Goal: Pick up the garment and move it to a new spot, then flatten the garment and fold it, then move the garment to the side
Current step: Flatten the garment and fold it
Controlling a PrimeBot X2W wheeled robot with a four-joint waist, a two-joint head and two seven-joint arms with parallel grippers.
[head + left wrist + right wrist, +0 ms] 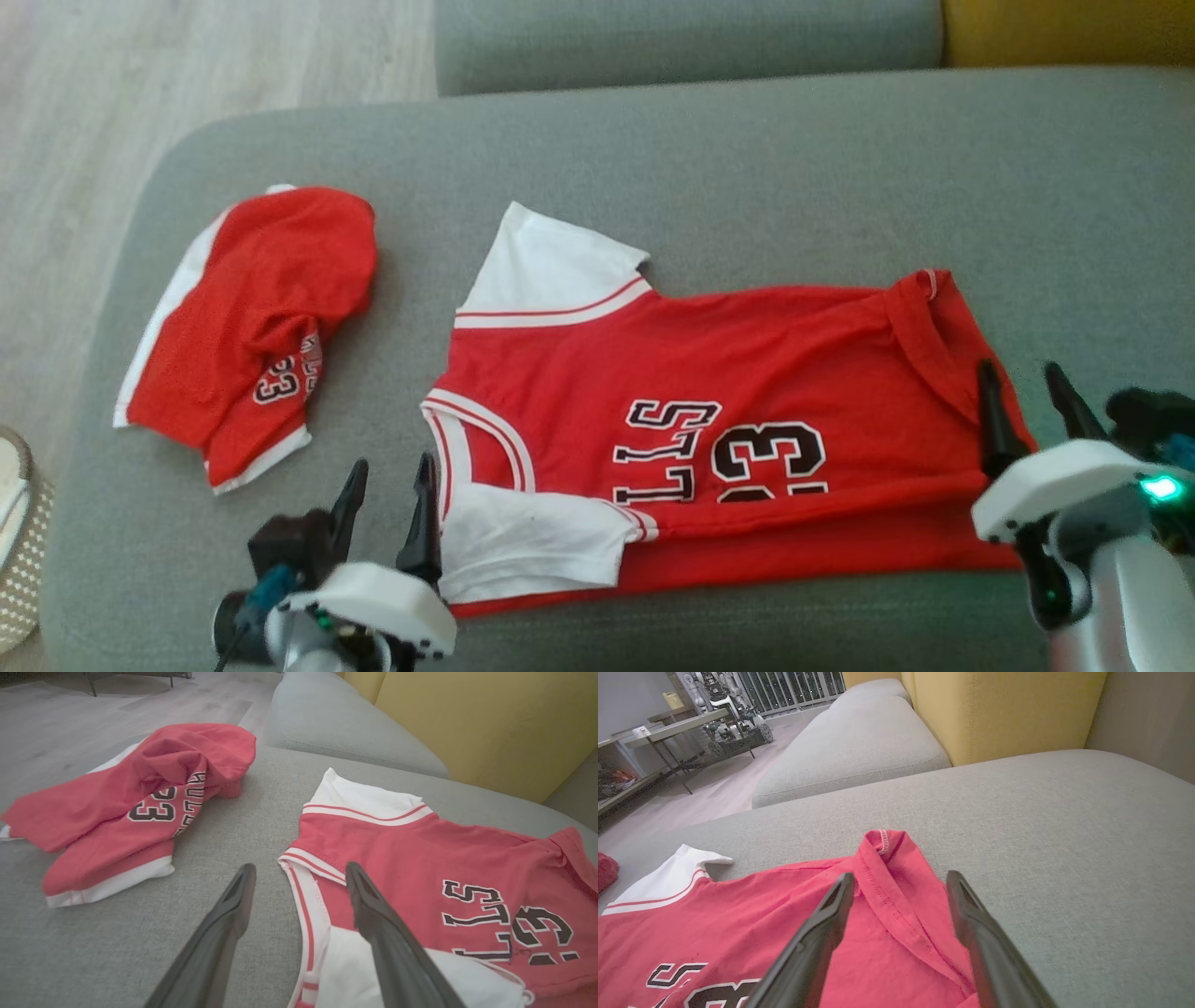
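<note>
Red jersey [747,392] is lying folded on the grey sofa cushion [747,168], white sleeves toward the left. Left gripper [392,464] is hovering at its collar end, fingers apart, gripping nothing. Right gripper [1018,370] is sitting over the hem corner, fingers apart too. Crumpled red shorts [261,308] are lying further left.
</note>
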